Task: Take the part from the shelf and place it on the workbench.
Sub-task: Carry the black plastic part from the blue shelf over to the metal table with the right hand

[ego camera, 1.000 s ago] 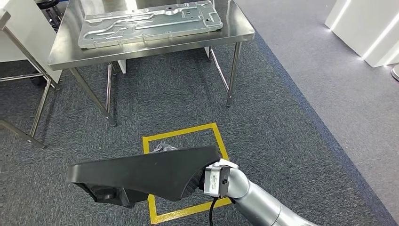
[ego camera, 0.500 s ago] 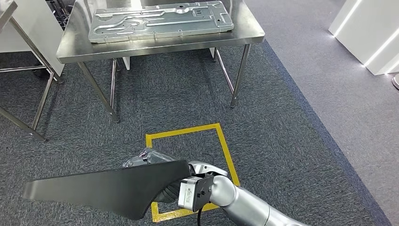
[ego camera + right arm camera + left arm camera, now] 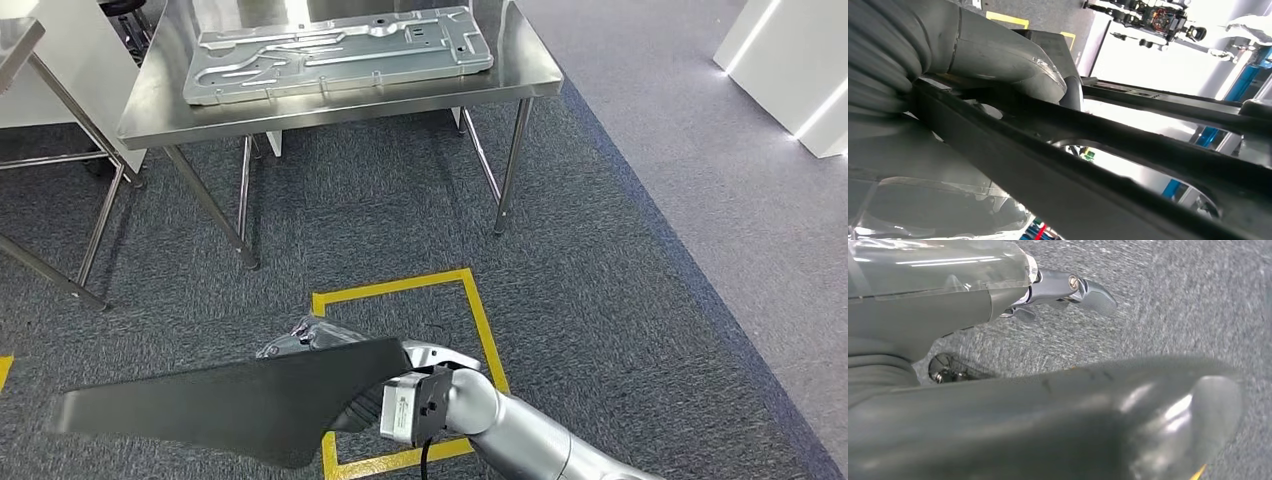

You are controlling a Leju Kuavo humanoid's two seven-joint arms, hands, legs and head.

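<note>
Fingers: the right hand (image 3: pixel 335 340) has its fingers (image 3: pixel 998 55) wrapped over the black part (image 3: pixel 230 405), gripping its right end so it rides level.
Left hand: (image 3: pixel 1068 287) fingers loosely curled, holding nothing.
Part: near, low, above the yellow floor square (image 3: pixel 400 370).
Workbench: (image 3: pixel 330 100) far ahead, metal plate (image 3: pixel 335 50) on it; the part probably goes beside the plate.

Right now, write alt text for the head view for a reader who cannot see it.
The robot's right hand holds a long black part low over grey carpet, above a yellow taped square on the floor. Ahead stands a steel workbench that carries a flat metal panel. A second table's legs show at left.
</note>
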